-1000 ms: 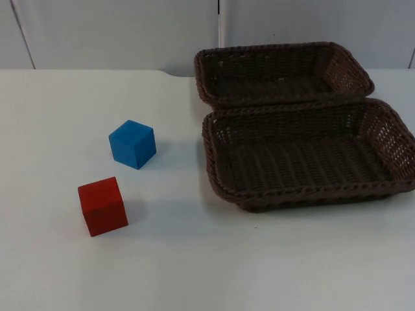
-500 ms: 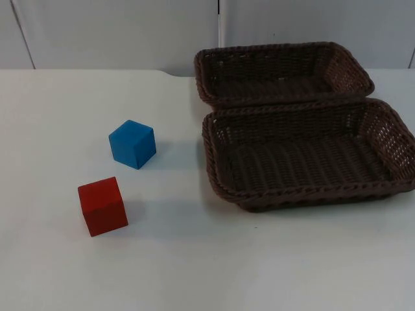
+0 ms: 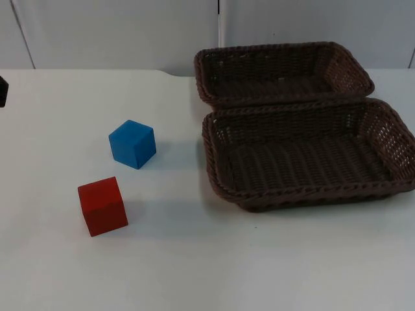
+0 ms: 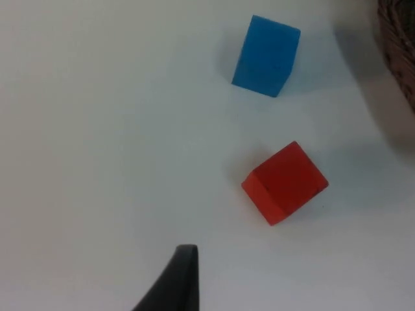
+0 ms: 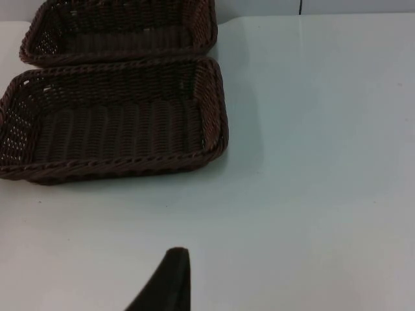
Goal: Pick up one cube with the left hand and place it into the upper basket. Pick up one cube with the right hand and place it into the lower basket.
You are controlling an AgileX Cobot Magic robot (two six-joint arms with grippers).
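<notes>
Left tool (image 3: 2,91) at surface (image 3: 194,259) edge, right tool (image 5: 170,278) near baskets (image 3: 305,162); grip states unclear. Blue cube (image 3: 132,144), red cube (image 3: 102,206) lie apart.

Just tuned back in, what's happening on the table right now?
Nothing is picked up yet. The blue cube and red cube sit apart on the white table, left of the two baskets. The upper basket and lower basket hold nothing. The left arm is at the table's left edge.
</notes>
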